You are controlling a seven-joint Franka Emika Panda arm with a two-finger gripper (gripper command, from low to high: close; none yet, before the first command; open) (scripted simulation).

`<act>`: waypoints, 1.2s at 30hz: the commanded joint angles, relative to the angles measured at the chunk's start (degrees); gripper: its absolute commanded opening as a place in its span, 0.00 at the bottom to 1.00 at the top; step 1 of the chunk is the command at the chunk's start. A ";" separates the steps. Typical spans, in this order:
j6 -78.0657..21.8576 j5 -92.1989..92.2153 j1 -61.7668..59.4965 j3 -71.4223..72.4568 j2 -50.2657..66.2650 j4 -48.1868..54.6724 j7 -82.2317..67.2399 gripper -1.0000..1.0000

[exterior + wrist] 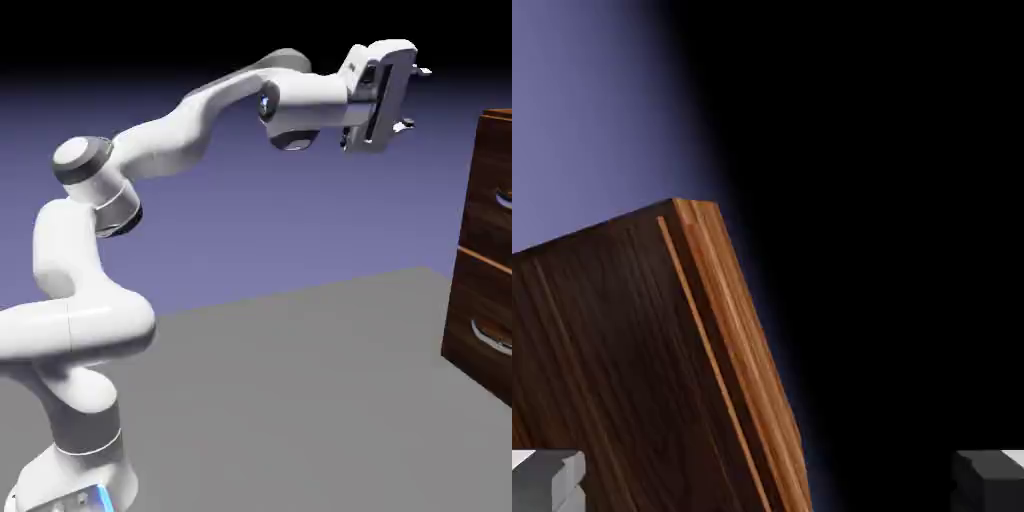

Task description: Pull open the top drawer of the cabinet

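At the exterior view's left, the white arm [185, 135] rises from the grey table [290, 390] and reaches rightward. At the right edge stands the dark wood-grain cabinet [485, 270], partly cut off, its top drawer [490, 210] closed above a seam, with a curved silver handle [505, 199]. Near it, apart and higher, the gripper [415, 98] holds its fingers wide, nothing between them.

Wears smooth, glossy white shells along the arm [165, 140], rounded and tubular, with thin seams. Carries dark grey bands around the elbow [97, 175] and more grey near the wrist [300, 105]. Shows a flat white gripper [414, 98], round-cornered and dark-slotted, with small, blocky grey fingertips [550, 482]. Glows blue in a narrow strip [104, 498] on the white base [120, 478].
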 commanded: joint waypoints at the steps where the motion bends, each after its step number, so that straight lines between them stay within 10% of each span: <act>1: -0.50 2.37 -1.81 1.23 -0.66 0.95 -2.50 0.50; 23: -0.72 31.26 -33.44 18.24 -10.12 27.93 -30.28 0.50; 24: -0.72 31.26 -33.44 18.24 -10.12 27.93 -30.28 0.00; 36: -9.69 31.75 -19.47 15.10 -8.75 5.10 -34.29 0.00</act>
